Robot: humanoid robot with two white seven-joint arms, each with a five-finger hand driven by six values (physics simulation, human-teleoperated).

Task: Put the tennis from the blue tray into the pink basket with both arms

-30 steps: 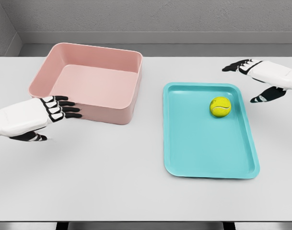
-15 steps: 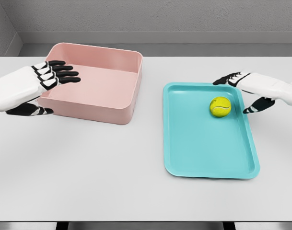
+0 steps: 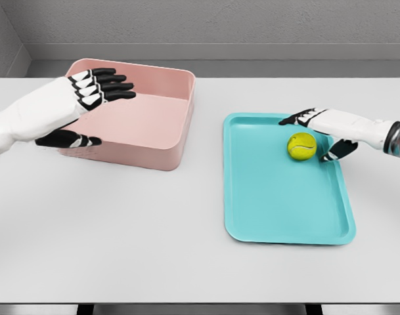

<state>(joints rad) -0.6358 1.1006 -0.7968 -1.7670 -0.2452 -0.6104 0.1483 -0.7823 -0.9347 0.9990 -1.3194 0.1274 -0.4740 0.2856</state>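
Lying on the white table (image 3: 154,230), the blue tray (image 3: 278,197) holds the tennis ball (image 3: 302,146) near its far right corner. The right hand (image 3: 324,128) cups around the ball, fingers spread, not gripping it. Farther left, the left hand (image 3: 81,98) hovers relaxed over the pink basket (image 3: 154,85).

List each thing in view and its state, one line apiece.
tennis ball: resting in the blue tray, not grasped.
blue tray: flat on the table, holding only the ball.
pink basket: upright, empty.
left hand: open, over the basket.
right hand: open, around the ball.
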